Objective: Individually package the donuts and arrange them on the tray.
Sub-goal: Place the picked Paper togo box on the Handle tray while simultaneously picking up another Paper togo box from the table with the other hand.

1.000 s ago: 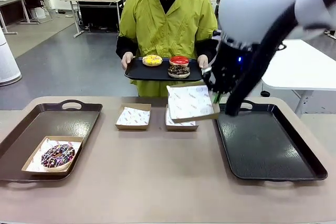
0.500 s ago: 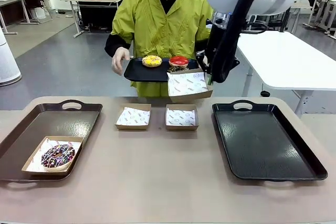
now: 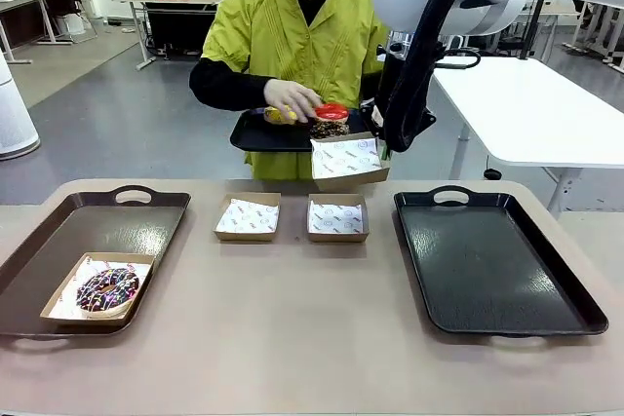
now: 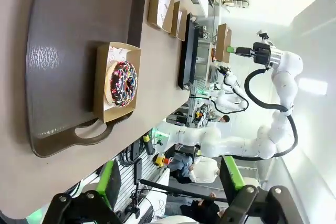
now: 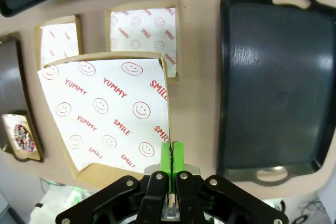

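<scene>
the right gripper (image 5: 171,153) is raised over the far middle of the table (image 3: 292,348), its jaws pinched shut on the edge of a shallow cardboard box (image 3: 349,161) lined with white paper printed with smileys. the box hangs tilted in the air, just in front of the small black tray (image 3: 255,135) that the person holds at the far side. the person's hand (image 3: 292,99) lies over the yellow donut (image 3: 276,116) on that tray and hides part of it. the red-iced donut (image 3: 332,111) and the dark chocolate donut (image 3: 330,128) sit just right of the hand on the same tray. the sprinkled chocolate donut (image 3: 107,289) lies in its own lined box (image 3: 60,301) at the near end of the brown tray (image 3: 146,216) on the left. two more lined boxes (image 3: 248,217) stand side by side at the middle of the table, between the brown tray and the large black tray (image 3: 497,270) on the right. the left gripper (image 4: 170,179) has its jaws wide apart, gripping nothing, with the brown tray and the sprinkled donut ahead of it.
</scene>
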`<state>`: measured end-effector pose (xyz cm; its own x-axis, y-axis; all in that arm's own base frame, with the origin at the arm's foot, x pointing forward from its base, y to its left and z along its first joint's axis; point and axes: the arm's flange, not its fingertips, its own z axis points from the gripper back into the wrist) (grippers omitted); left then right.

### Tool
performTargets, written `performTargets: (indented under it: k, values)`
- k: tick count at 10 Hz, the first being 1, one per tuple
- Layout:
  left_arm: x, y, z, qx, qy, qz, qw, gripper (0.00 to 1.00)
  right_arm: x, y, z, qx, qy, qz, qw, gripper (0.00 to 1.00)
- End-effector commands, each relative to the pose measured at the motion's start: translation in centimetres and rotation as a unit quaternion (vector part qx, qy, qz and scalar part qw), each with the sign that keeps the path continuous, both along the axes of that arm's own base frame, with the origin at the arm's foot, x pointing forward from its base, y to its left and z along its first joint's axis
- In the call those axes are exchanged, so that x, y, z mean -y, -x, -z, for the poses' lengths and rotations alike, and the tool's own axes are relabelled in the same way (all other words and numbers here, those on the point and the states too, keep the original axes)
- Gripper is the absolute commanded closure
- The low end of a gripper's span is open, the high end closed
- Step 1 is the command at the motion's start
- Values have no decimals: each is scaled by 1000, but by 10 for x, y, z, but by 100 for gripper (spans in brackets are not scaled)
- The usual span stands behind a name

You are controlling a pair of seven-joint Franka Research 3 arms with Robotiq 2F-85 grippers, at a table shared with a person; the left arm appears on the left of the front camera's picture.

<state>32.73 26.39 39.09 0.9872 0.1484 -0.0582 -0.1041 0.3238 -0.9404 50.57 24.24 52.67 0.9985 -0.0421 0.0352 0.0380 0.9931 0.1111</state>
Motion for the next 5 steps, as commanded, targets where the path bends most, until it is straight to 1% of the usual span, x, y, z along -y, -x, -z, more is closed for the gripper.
performTargets:
  k: [1, 5]
  values:
    - [5, -1, -4, 5, 0, 4, 1000, 2, 1, 2, -3, 3, 0, 0, 1000, 100]
    - [5, -1, -4, 5, 0, 4, 1000, 2, 1, 2, -3, 3, 0, 0, 1000, 100]
